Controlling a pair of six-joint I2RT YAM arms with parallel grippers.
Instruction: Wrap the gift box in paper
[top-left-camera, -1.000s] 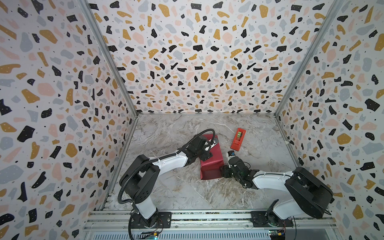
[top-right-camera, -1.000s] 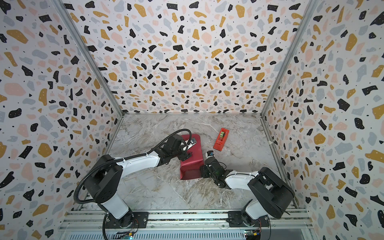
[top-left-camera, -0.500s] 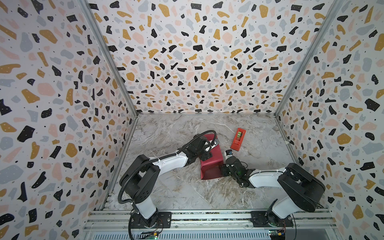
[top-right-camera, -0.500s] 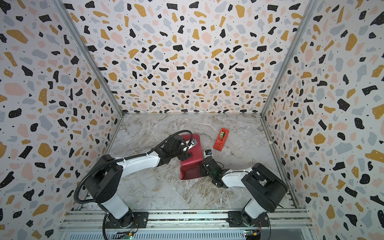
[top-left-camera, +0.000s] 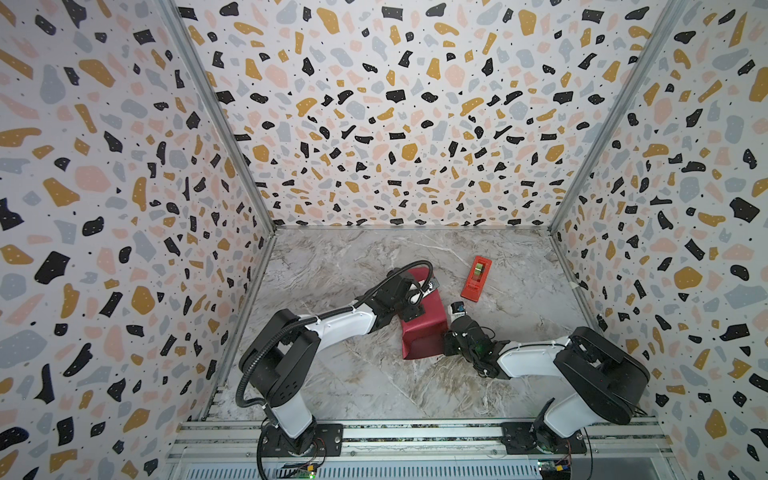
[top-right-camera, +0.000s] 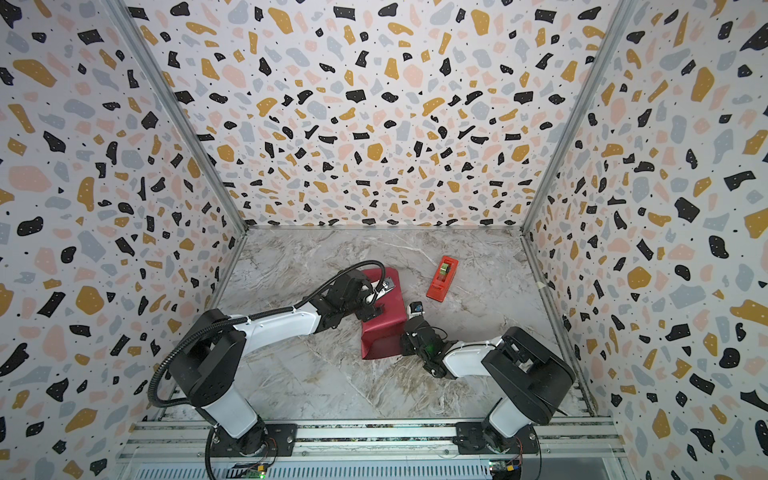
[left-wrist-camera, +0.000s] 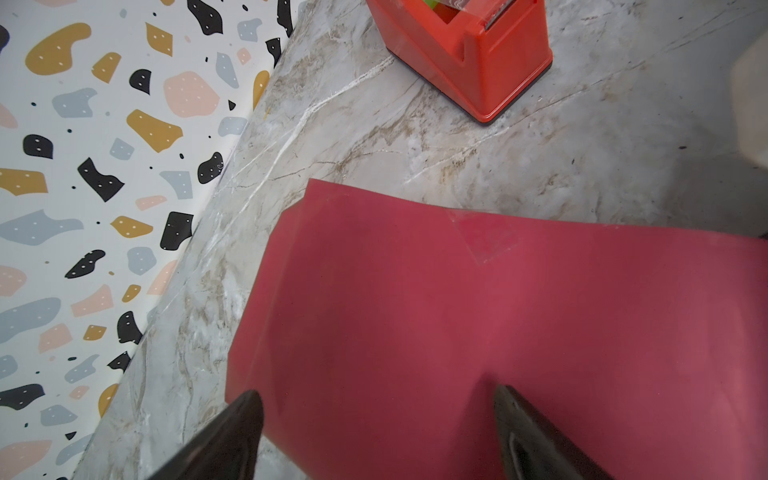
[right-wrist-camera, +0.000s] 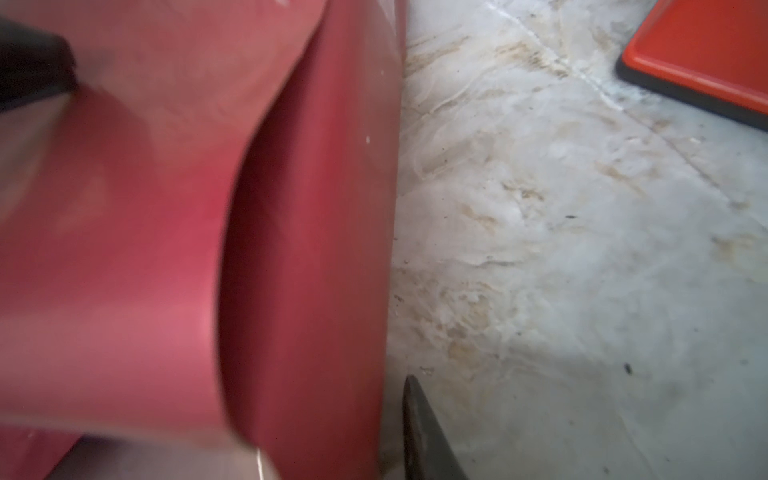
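Right tool (top-left-camera: 445, 347) has slid against the smooth crimson paper (top-left-camera: 422, 328), grip unclear; left tool (left-wrist-camera: 376, 395) spread wide.

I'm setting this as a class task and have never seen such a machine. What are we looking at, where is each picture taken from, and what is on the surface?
Two robot arms are bolted to a rail at the front of a marble-look table with speckled walls. Each ends in a two-fingered pincer. Both top views look down from overhead; each wrist view comes from a camera on one arm. On the table lie red paper folded into a box shape, the box itself hidden, and a red-orange tape dispenser. The left pincer is open over the paper, gripping nothing. The right pincer is at the paper's side edge; whether it grips is unclear.
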